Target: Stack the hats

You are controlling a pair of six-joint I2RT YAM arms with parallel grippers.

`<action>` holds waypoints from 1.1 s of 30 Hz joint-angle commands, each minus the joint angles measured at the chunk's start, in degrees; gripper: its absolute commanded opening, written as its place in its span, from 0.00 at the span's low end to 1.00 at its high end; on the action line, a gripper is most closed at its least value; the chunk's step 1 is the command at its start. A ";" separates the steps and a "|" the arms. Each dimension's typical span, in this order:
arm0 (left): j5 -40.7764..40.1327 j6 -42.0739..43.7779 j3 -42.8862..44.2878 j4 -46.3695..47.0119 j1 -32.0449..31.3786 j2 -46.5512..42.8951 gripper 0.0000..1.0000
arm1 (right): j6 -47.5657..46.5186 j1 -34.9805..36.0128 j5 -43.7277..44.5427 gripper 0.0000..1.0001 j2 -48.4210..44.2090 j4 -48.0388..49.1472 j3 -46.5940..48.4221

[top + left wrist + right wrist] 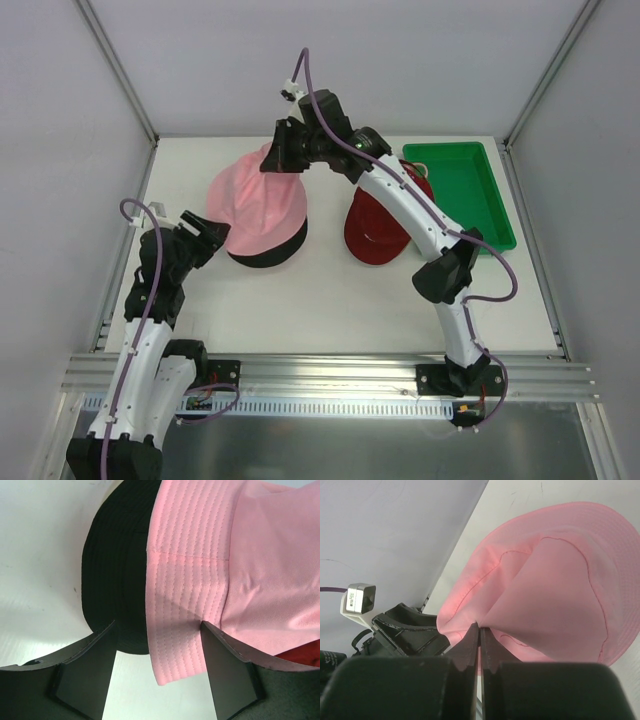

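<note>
While your right tool (480, 632) pinches the pink hat (258, 195), centre it over the black hat (268, 255) before releasing; left tool (157, 627) sits wide apart nearby.

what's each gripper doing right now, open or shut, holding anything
left gripper: open, gripping nothing; the pink hat brim shows between its fingers.
right gripper: shut on the pink hat's fabric.
</note>
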 commanded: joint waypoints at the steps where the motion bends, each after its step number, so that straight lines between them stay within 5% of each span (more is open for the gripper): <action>1: -2.29 1.32 -0.13 0.81 0.64 -0.37 0.67 | -1.96 0.69 -0.93 0.00 -2.60 0.73 0.14; 10: -3.51 3.34 1.36 1.25 0.73 -5.46 0.68 | -3.81 1.31 1.01 0.01 -3.47 0.73 -1.62; 17: -2.99 2.12 2.68 1.08 3.27 -0.64 0.67 | -3.63 1.39 0.39 0.01 -2.68 0.90 -0.92; 25: 7.46 -0.87 2.60 7.74 13.20 5.60 0.62 | -4.69 1.48 0.57 0.01 -2.86 0.20 -1.18; 33: 17.92 -5.18 -0.21 20.14 16.02 9.20 0.63 | -4.51 1.66 0.57 0.02 -2.51 0.29 -1.36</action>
